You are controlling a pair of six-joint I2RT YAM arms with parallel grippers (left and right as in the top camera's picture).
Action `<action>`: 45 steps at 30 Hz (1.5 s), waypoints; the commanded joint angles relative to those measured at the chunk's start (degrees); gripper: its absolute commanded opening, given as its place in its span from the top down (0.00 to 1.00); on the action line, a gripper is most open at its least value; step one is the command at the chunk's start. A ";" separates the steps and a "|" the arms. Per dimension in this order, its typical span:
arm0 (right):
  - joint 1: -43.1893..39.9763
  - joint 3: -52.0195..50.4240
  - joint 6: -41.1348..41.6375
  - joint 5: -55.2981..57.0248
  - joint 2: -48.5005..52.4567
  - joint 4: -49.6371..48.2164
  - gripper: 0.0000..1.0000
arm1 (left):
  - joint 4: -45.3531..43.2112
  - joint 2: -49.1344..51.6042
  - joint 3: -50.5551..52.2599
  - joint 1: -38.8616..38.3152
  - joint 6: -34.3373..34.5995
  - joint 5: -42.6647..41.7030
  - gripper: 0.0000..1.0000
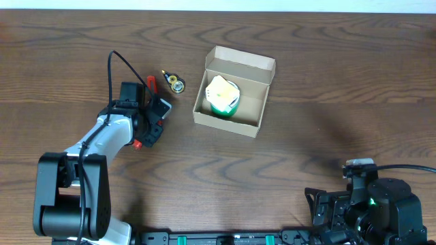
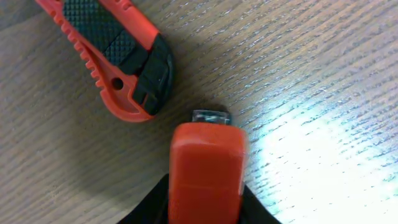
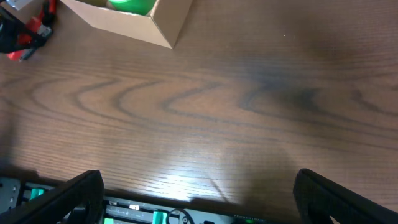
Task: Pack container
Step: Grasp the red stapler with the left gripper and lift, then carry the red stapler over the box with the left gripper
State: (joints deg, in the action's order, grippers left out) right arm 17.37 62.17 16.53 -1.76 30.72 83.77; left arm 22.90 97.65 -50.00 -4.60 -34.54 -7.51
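Wood-grain counter, evenly lit. Container [image 1: 227, 123] sits upper centre, flap open, with a green-and-pale item inside. Left end effector [image 1: 156, 111] is low beside a red utility knife [image 2: 115, 56]. Whether it is clenched cannot be told (an orange block [image 2: 207, 165] fills the middle of its wrist view). Right end effector [image 3: 198, 177] is released and empty, near the front edge. Recommended: centre on the orange block, close squarely, lift level. Only the overhead view shows a small gold-and-black item [image 1: 176, 84] between knife and container.

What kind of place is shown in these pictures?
Probably a robot test bench: a left arm and right arm at a wood-grain table, with a cardboard box and orange utility knife.
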 commanded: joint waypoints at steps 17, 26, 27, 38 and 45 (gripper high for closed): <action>-0.68 0.04 0.59 -0.20 -0.09 0.02 0.01 | 10.78 -8.74 -11.80 0.07 19.61 -6.14 0.94; -0.68 0.04 0.59 -0.20 -0.09 0.04 0.01 | -4.39 -10.45 -18.45 -5.95 42.51 -25.70 0.94; -0.68 0.04 0.59 -0.22 -0.09 0.02 0.01 | -5.64 -10.21 -18.45 -7.61 42.60 -25.55 0.94; -0.68 0.04 0.59 -0.20 -0.09 0.04 0.01 | -20.37 -2.58 -18.58 -28.50 47.50 -18.08 0.94; -0.68 0.04 0.59 -0.20 -0.09 0.04 0.01 | -20.55 -0.24 -18.75 -32.44 51.98 -6.80 0.94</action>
State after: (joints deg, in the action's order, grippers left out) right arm 17.37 62.17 16.53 -1.76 30.72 83.77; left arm 3.01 97.51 -68.16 -36.16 14.57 -22.11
